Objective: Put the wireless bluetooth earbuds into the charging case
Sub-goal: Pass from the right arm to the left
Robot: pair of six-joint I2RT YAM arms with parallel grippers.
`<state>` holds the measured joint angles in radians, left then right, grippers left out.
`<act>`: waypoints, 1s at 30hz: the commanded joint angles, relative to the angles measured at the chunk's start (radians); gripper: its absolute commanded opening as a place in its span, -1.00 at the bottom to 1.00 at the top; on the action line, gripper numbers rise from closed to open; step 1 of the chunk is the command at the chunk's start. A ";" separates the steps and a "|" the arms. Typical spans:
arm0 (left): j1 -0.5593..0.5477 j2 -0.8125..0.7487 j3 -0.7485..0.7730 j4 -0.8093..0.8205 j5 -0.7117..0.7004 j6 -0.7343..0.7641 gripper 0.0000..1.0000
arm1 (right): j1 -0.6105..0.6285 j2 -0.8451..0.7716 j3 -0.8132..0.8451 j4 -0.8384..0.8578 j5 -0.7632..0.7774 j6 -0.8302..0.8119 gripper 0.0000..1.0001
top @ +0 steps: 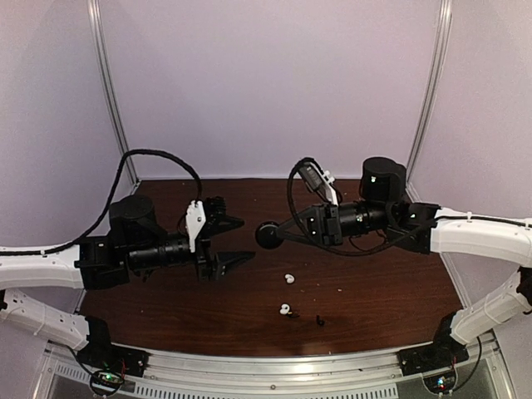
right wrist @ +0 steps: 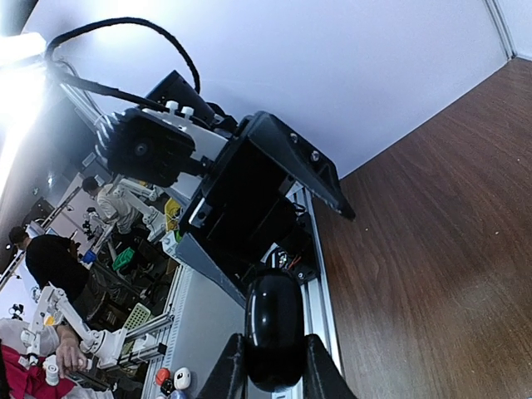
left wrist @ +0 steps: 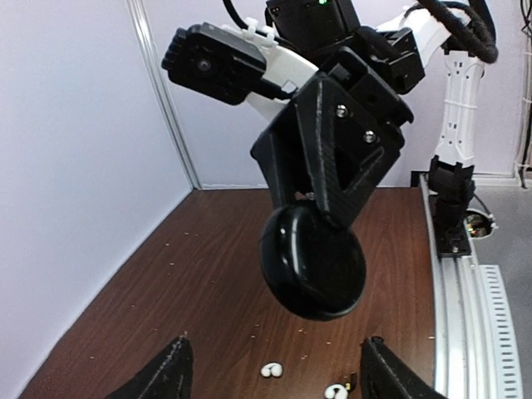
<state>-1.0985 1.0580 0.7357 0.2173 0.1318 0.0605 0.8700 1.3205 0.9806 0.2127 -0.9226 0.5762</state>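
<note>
My right gripper [top: 274, 234] is shut on a glossy black charging case [top: 267, 234] and holds it in the air above the table; the case looks closed. The right wrist view shows the case [right wrist: 273, 328] pinched between my fingers [right wrist: 229, 372]. My left gripper [top: 238, 241] is open and empty, facing the case from the left, a short gap away. In the left wrist view the case [left wrist: 313, 262] hangs just ahead. Two white earbuds [top: 288, 278] [top: 285, 310] and a black earbud [top: 319, 318] lie on the table below; the left wrist view shows the white ones [left wrist: 272, 370] [left wrist: 336, 391].
The dark wooden table [top: 391, 291] has pale walls at the back and sides. A metal rail [top: 274, 366] runs along the near edge. Small crumbs dot the wood [left wrist: 208, 274].
</note>
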 commanded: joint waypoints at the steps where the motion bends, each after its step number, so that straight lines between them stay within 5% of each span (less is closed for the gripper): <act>1: -0.035 0.048 0.080 -0.078 -0.227 0.210 0.44 | -0.021 0.022 0.014 -0.042 0.040 0.021 -0.83; 6: -0.141 0.147 0.112 -0.090 -0.471 0.389 0.47 | -0.032 0.039 0.013 -0.069 0.070 0.050 -0.83; 17: -0.149 0.241 0.200 -0.095 -0.453 0.342 0.53 | -0.035 0.050 -0.016 -0.051 0.124 0.095 -0.81; 30: -0.149 0.307 0.249 -0.076 -0.424 0.326 0.30 | -0.034 0.054 -0.020 -0.065 0.145 0.087 -0.77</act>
<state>-1.2453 1.3514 0.9447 0.0967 -0.2989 0.3946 0.8406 1.3693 0.9710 0.1261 -0.8024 0.6621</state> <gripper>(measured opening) 0.654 0.205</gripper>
